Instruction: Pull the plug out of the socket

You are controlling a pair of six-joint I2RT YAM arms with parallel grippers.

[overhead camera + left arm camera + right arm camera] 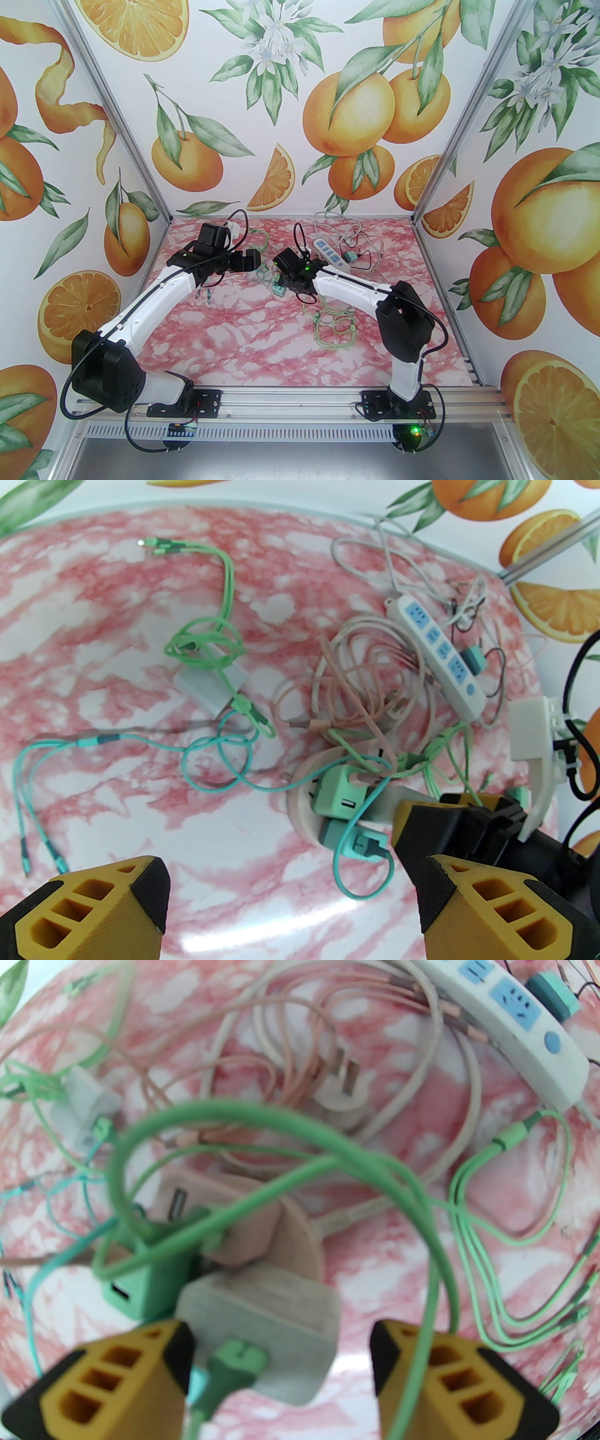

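Top view: right gripper (291, 282) is low over the adapter cluster (280, 291) mid-table, with left gripper (251, 260) just beside it. Can't tell either opening from here. Left wrist: left fingers are spread wide and hold nothing. The round socket (300, 773) lies ahead and to the right, green plug (338, 793) and teal plug (349, 842) seated in it. Right wrist: right fingers are spread with the grey plug (276, 1321) between them, close to one pad and clear of the other. It looks rigid, light and smooth; I expect tight pins and a light socket that lifts along. Pinch its flat sides, clear of the green cable (281, 1124).
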